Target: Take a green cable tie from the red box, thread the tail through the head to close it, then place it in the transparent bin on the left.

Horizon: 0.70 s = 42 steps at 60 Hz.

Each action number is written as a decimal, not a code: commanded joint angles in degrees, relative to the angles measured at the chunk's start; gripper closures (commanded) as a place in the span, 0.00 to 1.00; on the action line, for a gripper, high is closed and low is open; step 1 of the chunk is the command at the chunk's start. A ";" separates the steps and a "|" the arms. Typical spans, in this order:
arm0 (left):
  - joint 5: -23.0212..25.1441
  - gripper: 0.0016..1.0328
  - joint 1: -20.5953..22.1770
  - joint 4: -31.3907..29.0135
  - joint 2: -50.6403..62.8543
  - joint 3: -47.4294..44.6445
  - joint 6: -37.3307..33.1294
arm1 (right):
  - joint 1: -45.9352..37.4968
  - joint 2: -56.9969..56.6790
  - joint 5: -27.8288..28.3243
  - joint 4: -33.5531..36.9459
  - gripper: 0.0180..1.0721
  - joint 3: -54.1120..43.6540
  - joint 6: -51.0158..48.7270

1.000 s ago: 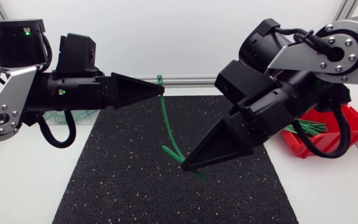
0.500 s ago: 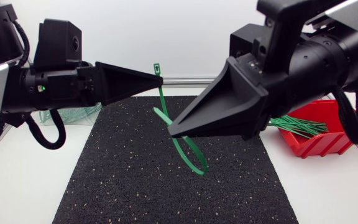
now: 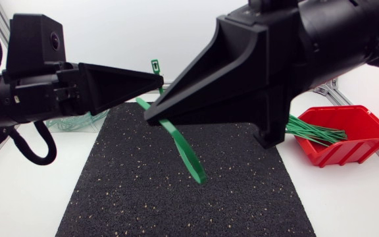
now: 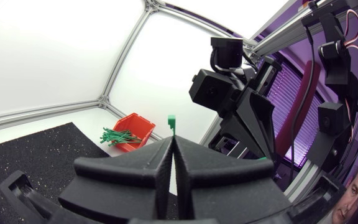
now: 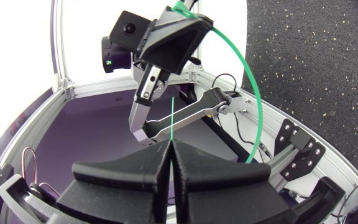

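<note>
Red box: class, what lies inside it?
Green cable ties, bundled, ends poking over the red box rim. The floor beneath is covered; the right gripper hides no corner.

Left end effector (image 3: 158, 81): matte black, two broad wedge fingers.
Right end effector (image 3: 151, 118): same matte black wedge shape.
Left arm (image 3: 18, 99): boxy black housings, with a looped black cable (image 3: 34, 160).

Robotics lab bench: a white table (image 3: 18, 204) with a black speckled mat (image 3: 143, 197), aluminium frame rails (image 4: 127, 55) beyond the mat's far corners, a red box (image 3: 347, 153) to the mat's right.
</note>
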<state>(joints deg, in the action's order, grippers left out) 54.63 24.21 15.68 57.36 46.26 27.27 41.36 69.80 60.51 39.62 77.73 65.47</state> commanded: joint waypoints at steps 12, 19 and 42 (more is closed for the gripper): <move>-1.81 0.97 1.11 1.19 -1.55 -1.52 1.47 | 0.65 -2.21 -1.62 -7.01 0.94 -0.48 16.62; -2.51 0.97 1.11 1.37 -1.73 -1.70 1.39 | 0.56 -1.51 -2.33 -7.18 0.94 0.40 18.64; -7.17 0.97 2.42 1.81 -1.20 -1.44 1.56 | -2.87 0.07 -4.96 -11.23 0.94 1.28 26.37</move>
<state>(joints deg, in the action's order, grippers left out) 48.01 26.00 16.53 56.40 45.67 27.29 39.11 69.43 56.03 30.28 78.06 87.96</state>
